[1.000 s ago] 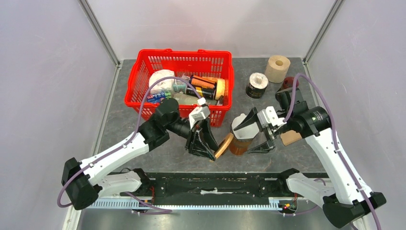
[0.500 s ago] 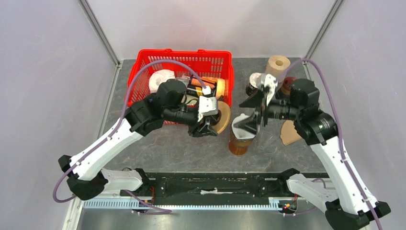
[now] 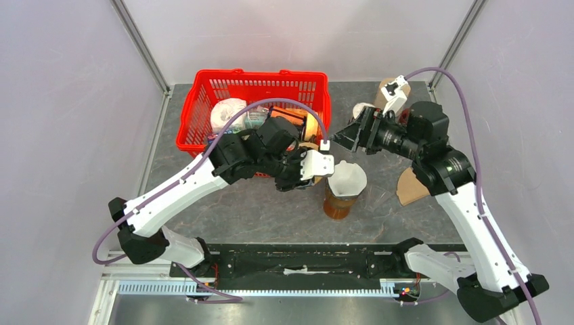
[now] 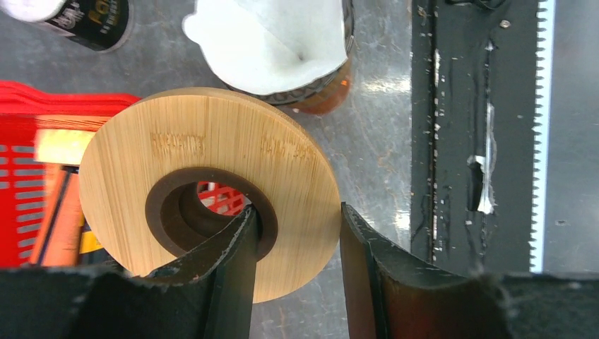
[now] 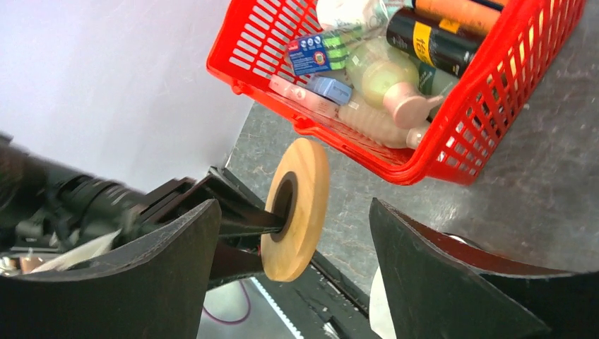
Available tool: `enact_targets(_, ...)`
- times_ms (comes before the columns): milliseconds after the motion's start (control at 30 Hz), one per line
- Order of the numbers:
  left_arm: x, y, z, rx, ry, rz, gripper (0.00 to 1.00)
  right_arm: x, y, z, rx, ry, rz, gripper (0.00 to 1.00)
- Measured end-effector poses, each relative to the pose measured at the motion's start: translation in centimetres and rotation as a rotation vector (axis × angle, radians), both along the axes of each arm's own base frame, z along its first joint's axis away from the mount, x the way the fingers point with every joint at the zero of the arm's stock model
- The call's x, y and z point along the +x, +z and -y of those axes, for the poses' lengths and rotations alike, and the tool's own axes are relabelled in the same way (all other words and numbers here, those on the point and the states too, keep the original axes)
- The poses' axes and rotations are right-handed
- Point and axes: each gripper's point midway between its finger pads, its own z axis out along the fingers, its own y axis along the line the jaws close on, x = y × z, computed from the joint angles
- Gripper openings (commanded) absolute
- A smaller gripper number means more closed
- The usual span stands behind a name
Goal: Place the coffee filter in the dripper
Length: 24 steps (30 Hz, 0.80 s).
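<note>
The white paper coffee filter [image 3: 346, 177] stands open like a cone in the mouth of the amber glass dripper [image 3: 336, 207], and shows from above in the left wrist view [image 4: 268, 42] over the dripper's rim [image 4: 326, 99]. My left gripper [image 3: 306, 168] is just left of it, shut on a wooden ring [image 4: 233, 148]. One finger passes through the ring's dark hole and the other presses its outer edge [image 4: 297, 224]. My right gripper [image 3: 349, 135] hovers open behind the filter, holding nothing. It faces the ring [image 5: 300, 205] held upright.
A red basket [image 3: 203, 128] of bottles and tubes stands at the back left, close behind the left gripper. A black tin [image 3: 360, 110] and a cardboard roll [image 3: 387, 91] sit behind the right gripper. A brown paper piece [image 3: 406, 186] lies right of the dripper. A black rail [image 3: 304, 261] runs along the near edge.
The left arm has carried the wooden ring toward the back, beside the filter. The right gripper has drawn back from the filter, open throughout.
</note>
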Motion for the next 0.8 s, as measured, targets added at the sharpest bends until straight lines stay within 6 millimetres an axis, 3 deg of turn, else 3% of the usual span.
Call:
enact_targets(200,0.4,1.7,0.9,-0.01,-0.006,0.085,0.02,1.3,-3.2,-1.4,0.023,-0.01,-0.173,0.68)
enact_targets(333,0.5,1.4,1.4,0.008,-0.011,0.099,0.02,0.8,-5.3,-3.5,0.025,0.051,-0.267,0.4)
enact_targets(467,0.7,1.1,1.6,0.022,-0.008,0.1,0.02,0.0,-6.0,-4.7,0.025,0.092,-0.302,0.03)
enact_targets(567,0.9,1.1,1.5,0.029,0.004,0.113,0.06,0.0,-6.0,-4.8,0.043,0.077,-0.321,0.0)
enact_targets(633,1.0,1.2,1.4,0.028,0.008,0.119,0.22,0.1,-5.9,-4.7,0.045,0.064,-0.315,0.0)
enact_targets(700,1.2,1.5,1.6,0.011,0.013,0.133,0.63,0.2,-5.6,-4.5,0.05,0.051,-0.298,0.0)
enact_targets(733,1.2,1.7,1.6,-0.005,0.016,0.143,0.77,0.2,-5.3,-4.4,0.053,0.043,-0.288,0.0)
enact_targets(800,1.2,2.5,1.5,-0.056,0.034,0.163,0.83,0.3,-4.9,-4.1,0.055,0.028,-0.266,0.0)
